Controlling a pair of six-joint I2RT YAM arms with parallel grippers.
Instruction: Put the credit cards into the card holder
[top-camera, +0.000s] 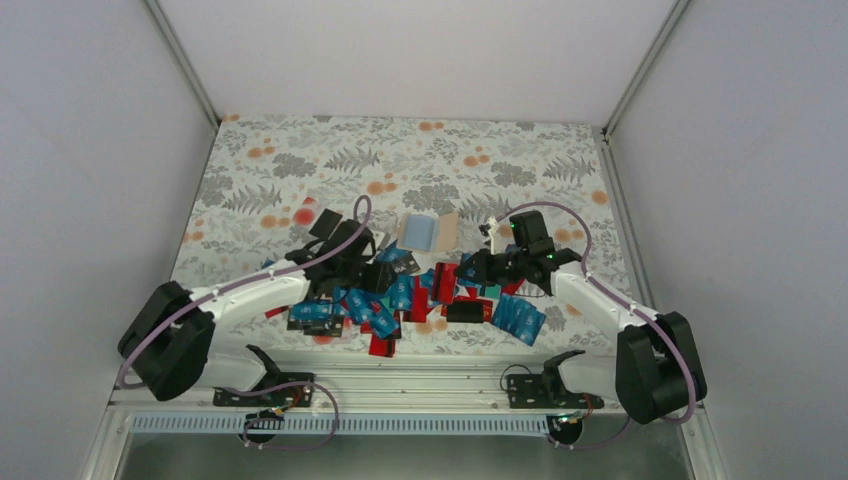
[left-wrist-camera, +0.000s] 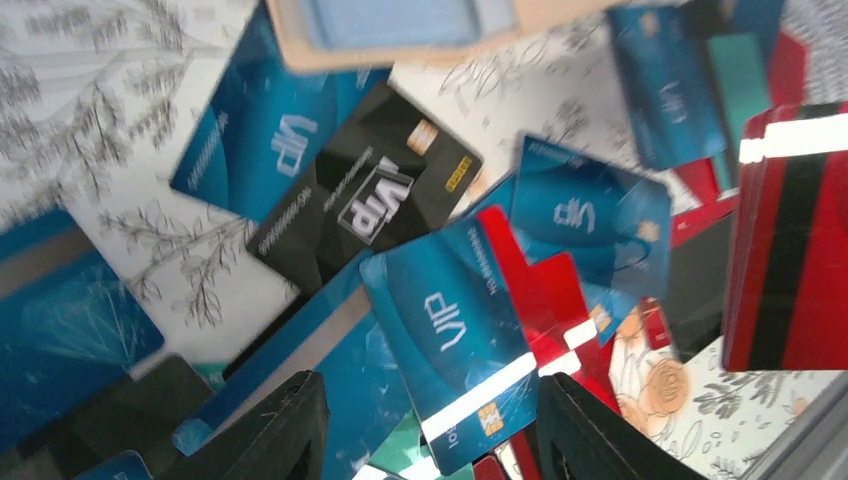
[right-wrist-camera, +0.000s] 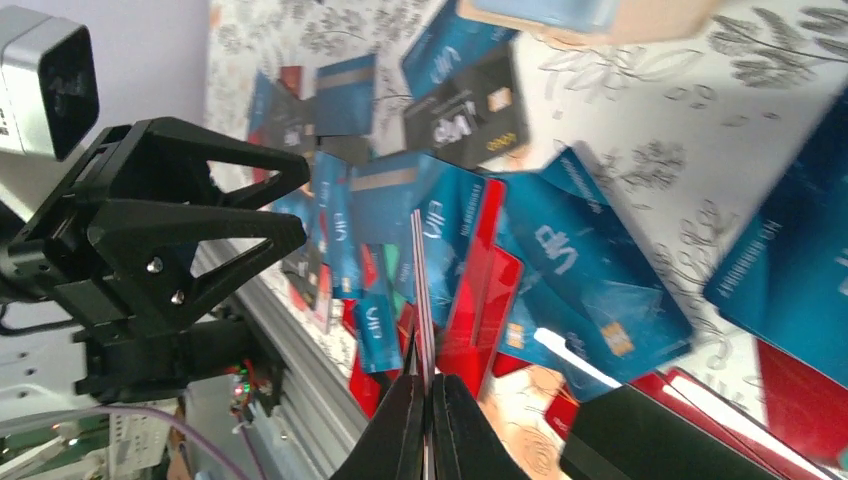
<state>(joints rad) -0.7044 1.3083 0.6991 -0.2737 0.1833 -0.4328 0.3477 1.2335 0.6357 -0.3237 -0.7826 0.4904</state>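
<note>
Right wrist view shows the right gripper (right-wrist-camera: 424, 375) pinching a card (right-wrist-camera: 418, 280), the holder (right-wrist-camera: 600, 20) well beyond it, while the left gripper (left-wrist-camera: 428, 380) hangs spread over cards (left-wrist-camera: 450, 320).

Left arm (top-camera: 250, 292): reaches from its base toward 2 o'clock in the top view, forearm low.

Left gripper (left-wrist-camera: 435, 440): jaws spread wide, with the fingers (left-wrist-camera: 290, 430) at 7 and 5 o'clock in the left wrist view.

Right arm (top-camera: 600, 295): reaches from its base toward 10 o'clock.

Right gripper (right-wrist-camera: 430, 430): jaws closed, pinching credit cards (right-wrist-camera: 419, 270) edge-on. The cards project toward 12 o'clock in the right wrist view.
</note>
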